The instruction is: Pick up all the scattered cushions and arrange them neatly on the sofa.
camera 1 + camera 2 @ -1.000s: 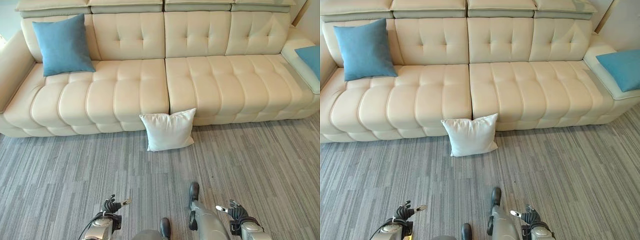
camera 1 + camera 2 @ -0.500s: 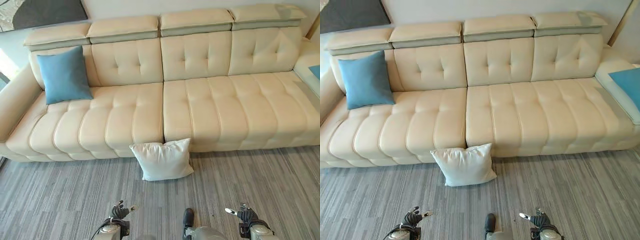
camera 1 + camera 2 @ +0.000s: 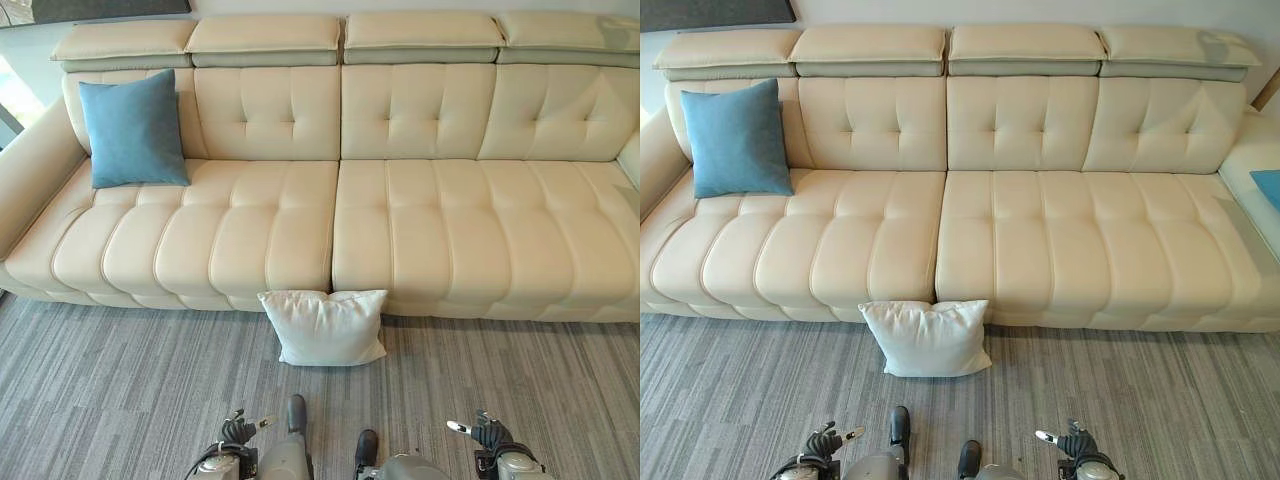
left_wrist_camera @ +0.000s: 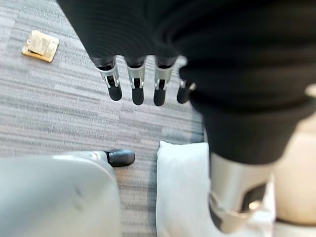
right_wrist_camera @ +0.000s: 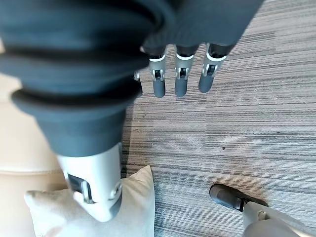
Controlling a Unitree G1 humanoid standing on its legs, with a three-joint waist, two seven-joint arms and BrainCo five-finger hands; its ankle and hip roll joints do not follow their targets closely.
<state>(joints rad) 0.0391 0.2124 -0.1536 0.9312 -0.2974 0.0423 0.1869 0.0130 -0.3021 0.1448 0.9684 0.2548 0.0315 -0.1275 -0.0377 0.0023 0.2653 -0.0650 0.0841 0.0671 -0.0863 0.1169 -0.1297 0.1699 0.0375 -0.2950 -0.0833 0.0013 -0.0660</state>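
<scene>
Cream leather covers the long sofa (image 3: 400, 220), tufted across its backrest and ribbed along its seat, which spans nearly the whole width of the head views. Grey striped carpet (image 3: 120, 380) runs along the sofa's front edge and under everything else. On the seat at the sofa's left end, a blue cushion (image 3: 133, 130) leans upright against the backrest, just beside the armrest. At the far right end of the sofa, a sliver of a second blue cushion (image 3: 1268, 186) shows on the side section. A white cushion (image 3: 324, 327) stands on the carpet, propped against the sofa's front edge about midway along it, below the seam between the two seat sections. The left hand (image 4: 136, 81) hangs low above the carpet with its fingers straight and spread, holding nothing. The right hand (image 5: 180, 74) hangs likewise, fingers straight, empty, well apart from the white cushion. A small brass floor plate (image 4: 40, 46) sits in the carpet beyond the left hand's fingers.
</scene>
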